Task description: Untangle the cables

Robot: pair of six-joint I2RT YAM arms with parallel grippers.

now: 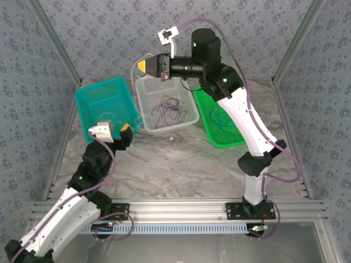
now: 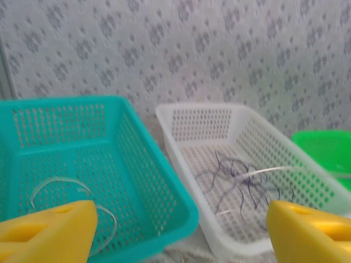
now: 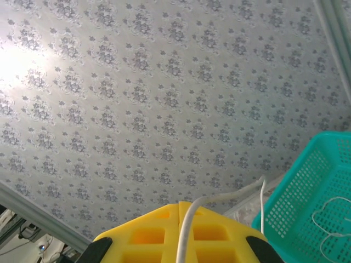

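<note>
Table (image 1: 181,164): grey marbled top, carrying teal basket (image 1: 104,83), white basket (image 1: 140,94) and green basket (image 1: 230,138). Walls (image 1: 98,33): blue-grey floral paper. Left hand (image 1: 125,133) spread; right hand (image 3: 178,230) pressed together, pinching cream cable (image 3: 189,219).

Three baskets: one teal basket (image 1: 90,104), one white basket (image 1: 143,104), one green basket (image 1: 219,139).
Two arms: left arm (image 1: 82,186) and right arm (image 1: 241,115).
Two grippers, left gripper (image 1: 125,130) and right gripper (image 1: 143,66), each with two yellow fingers (image 2: 49,230).
Cables, by colour:
- Cream, at least two: one cream loop (image 2: 55,179) in the teal basket, one cream cable (image 3: 186,230) between the right gripper's fingers.
- Blue: one blue cable (image 1: 219,118) in loose loops, in the green basket.
- Dark purple: one dark purple tangle (image 1: 167,104) in the white basket, separate strands too fine and crossed to count.
</note>
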